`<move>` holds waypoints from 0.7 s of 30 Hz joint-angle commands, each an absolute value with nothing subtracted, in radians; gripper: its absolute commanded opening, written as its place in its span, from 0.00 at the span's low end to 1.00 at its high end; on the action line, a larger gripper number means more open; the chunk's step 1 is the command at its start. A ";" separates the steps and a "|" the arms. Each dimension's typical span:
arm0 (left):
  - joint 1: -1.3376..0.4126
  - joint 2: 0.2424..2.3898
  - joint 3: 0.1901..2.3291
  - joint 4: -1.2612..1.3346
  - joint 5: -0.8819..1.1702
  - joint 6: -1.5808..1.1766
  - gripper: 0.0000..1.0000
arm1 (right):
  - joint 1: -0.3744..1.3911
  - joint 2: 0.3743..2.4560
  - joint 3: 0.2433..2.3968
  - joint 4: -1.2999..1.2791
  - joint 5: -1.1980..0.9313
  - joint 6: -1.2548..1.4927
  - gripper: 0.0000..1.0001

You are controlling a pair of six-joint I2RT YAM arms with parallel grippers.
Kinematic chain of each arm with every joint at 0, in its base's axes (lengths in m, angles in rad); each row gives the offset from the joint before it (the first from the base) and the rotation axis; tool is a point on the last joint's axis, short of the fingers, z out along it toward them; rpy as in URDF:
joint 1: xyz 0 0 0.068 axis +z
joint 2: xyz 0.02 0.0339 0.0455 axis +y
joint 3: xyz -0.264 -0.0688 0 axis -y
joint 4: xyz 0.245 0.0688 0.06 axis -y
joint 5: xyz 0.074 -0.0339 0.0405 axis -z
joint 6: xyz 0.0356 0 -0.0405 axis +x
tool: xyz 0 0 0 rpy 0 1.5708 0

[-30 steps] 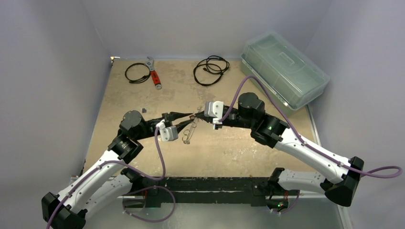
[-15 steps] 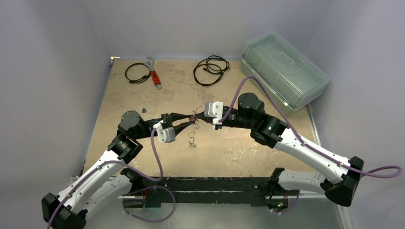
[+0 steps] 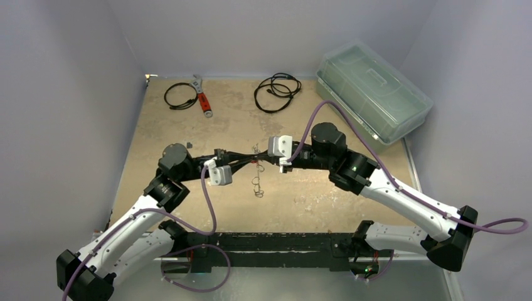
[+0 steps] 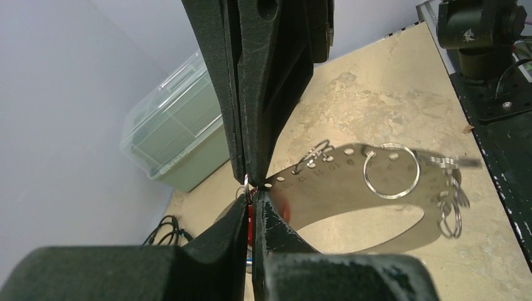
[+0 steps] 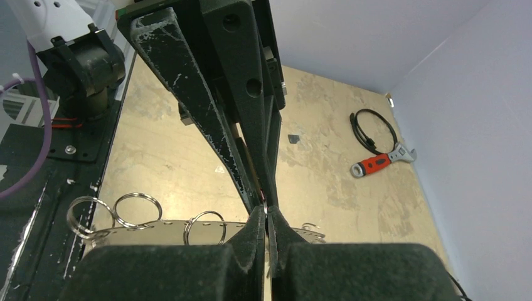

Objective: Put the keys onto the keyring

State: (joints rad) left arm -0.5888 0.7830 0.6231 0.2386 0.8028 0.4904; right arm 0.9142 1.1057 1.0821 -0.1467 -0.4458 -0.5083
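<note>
Left fingers (image 4: 216,243) and right fingers (image 5: 248,237) meet tip to tip, the left clamped tight on the red key, the right on the dangling keyring (image 3: 258,180)

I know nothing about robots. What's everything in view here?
Keyring: one, silver holed strip carrying several split rings, hanging mid-table between the end effectors.
Key: one, a red sliver pinched in the left end effector; whether it is a key is hard to tell.
Wrench: one, red handle, far left.
Cables: two, black, coiled, far edge, the second right of the wrench.
Box: one, clear, lidded, far right.
Chip: one, dark, on the table; too small to identify.
Table: one, tan.
Arms: two, white and black, purple cables, meeting mid-table.
Left end effector: black, shut.
Right end effector: black, shut on the keyring.
</note>
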 commanded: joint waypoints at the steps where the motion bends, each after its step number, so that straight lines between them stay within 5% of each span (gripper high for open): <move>1: -0.586 0.782 0.651 0.215 0.846 0.506 0.00 | 0.913 1.088 1.100 -0.087 -0.471 -0.501 0.00; 5: -0.586 0.782 0.664 0.178 0.825 0.523 0.00 | 0.913 1.087 1.098 -0.091 -0.437 -0.488 0.01; 8: -0.585 0.784 0.675 0.138 0.791 0.548 0.00 | 0.913 1.080 1.098 -0.111 -0.385 -0.488 0.29; 11: -0.585 0.792 0.689 0.088 0.751 0.578 0.00 | 0.913 1.076 1.107 -0.152 -0.311 -0.492 0.43; 21: -0.585 0.825 0.718 0.030 0.703 0.582 0.00 | 0.914 1.183 1.201 -0.301 -0.266 -0.550 0.41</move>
State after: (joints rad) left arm -0.5888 0.8223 0.6594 0.0158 0.7193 0.5640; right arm 0.9142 1.1534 1.1481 -0.2501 -0.2836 -0.5255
